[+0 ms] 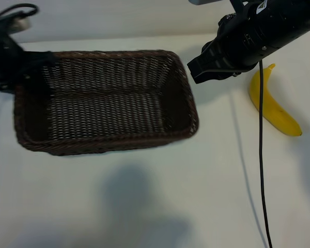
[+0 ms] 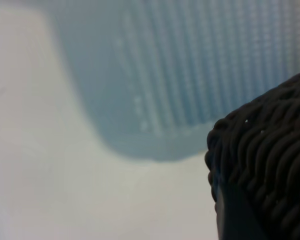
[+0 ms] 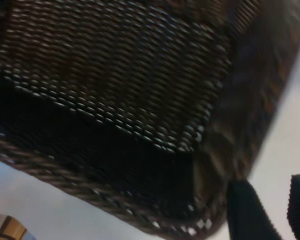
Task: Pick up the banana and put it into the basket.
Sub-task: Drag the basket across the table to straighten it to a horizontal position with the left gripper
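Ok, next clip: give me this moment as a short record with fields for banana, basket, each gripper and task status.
banana: lies on the table right of the basket, outside it, untouched
basket: holds nothing, sits centre-left
left gripper: at the basket's left end, fingers not visible in the exterior view
right gripper: above the basket's right rim, fingers apart, holding nothing
task status: banana not yet picked up

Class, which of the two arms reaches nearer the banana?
The right arm: it hangs just beside the banana; the left arm is beyond the basket.
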Available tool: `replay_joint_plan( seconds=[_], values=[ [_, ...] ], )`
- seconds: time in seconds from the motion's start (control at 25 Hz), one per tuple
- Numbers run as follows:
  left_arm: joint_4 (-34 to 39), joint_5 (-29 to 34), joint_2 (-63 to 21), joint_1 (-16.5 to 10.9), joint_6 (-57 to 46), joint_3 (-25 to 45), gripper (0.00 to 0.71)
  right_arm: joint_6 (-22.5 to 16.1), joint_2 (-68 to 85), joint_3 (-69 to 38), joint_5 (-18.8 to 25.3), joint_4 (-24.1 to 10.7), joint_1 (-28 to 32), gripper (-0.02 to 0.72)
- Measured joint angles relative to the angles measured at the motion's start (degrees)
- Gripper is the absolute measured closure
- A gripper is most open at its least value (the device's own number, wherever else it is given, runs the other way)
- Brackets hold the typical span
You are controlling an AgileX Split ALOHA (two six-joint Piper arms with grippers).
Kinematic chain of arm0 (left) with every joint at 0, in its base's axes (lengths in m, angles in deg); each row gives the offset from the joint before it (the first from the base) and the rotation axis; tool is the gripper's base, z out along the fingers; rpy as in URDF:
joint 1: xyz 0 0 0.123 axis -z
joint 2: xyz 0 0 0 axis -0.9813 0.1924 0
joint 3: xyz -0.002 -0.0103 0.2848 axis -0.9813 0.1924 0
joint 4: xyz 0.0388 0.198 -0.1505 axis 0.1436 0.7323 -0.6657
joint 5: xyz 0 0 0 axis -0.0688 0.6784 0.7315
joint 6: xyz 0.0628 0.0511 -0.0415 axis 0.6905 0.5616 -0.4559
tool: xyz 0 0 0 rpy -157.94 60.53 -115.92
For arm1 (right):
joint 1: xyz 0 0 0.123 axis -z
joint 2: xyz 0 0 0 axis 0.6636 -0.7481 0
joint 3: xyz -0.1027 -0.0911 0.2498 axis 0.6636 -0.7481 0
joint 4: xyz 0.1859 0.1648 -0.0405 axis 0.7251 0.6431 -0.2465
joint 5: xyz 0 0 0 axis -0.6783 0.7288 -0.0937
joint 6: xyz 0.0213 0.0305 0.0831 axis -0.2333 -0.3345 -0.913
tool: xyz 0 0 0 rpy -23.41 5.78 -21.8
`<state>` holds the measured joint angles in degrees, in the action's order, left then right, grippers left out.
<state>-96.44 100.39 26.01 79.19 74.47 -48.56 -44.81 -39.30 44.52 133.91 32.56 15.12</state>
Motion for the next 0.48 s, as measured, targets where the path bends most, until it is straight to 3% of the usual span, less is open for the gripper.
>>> replay_joint_plan(
  seconds=[0.2,0.48],
  values=[
    [-0.5,-3.4,5.2,2.7,2.1,-1.6,0.382,0.0,0.0,0.0,0.0,0.0,0.0,0.452],
    [-8.2,-9.8,8.8,2.9,8.1,-1.9,0.382,0.0,0.0,0.0,-0.1,0.1,0.0,0.452]
  ],
)
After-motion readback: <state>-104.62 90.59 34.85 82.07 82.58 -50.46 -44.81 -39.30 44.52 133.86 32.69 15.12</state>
